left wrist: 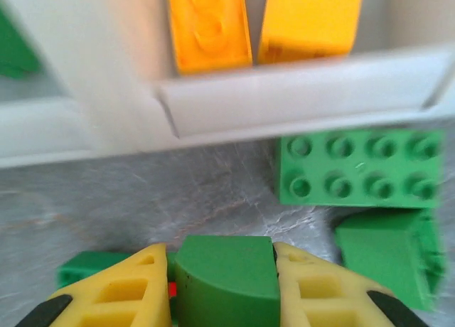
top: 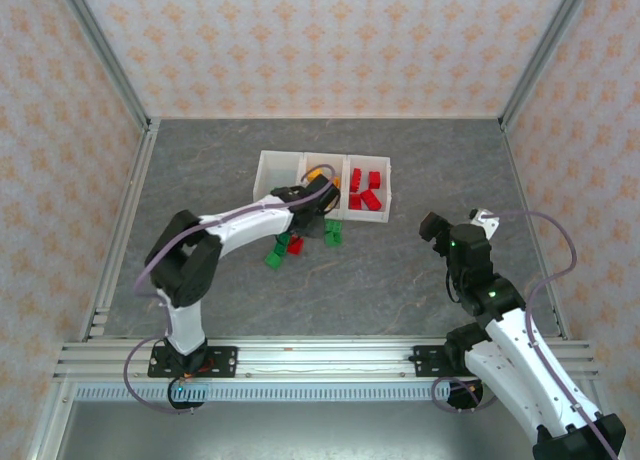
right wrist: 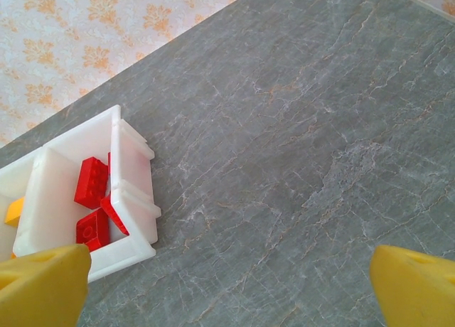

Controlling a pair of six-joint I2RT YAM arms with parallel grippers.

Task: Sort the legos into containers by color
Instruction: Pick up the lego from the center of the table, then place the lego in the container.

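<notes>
Along the left edge of the table (top: 200, 180) runs a metal rail (top: 125, 220), with a wide strip of bare grey surface between it and the left arm (top: 215, 242). The arm stretches toward 1 o'clock from its base. The left gripper (left wrist: 225, 266) sits at the near rim of the containers (top: 300, 212), three joined white bins in a row at the far middle of the table.

Its yellow fingers (left wrist: 117, 291) are clamped tight on a green lego (left wrist: 226, 277), pinched from both sides, just short of the white wall. Room here is tight. A flat green eight-stud brick (left wrist: 359, 167) lies at 2 o'clock of the held piece, just beside the bin rim. A green chunk (left wrist: 387, 259) lies at 3 o'clock, and another green brick (left wrist: 85, 266) at 9 o'clock is partly hidden behind a finger.

From above, the loose pile lies at 6 o'clock of the bins. The middle bin holds orange-yellow legos (left wrist: 208, 25) and the right bin holds red legos (top: 367, 190).

At 4 o'clock of the bins, well apart from them, the right gripper (right wrist: 231, 263) hangs with its jaws spread wide and grips nothing. Bare marbled tabletop shows beneath it. Open surface runs from the right bin's wall to the right-hand rail (top: 530, 210).
</notes>
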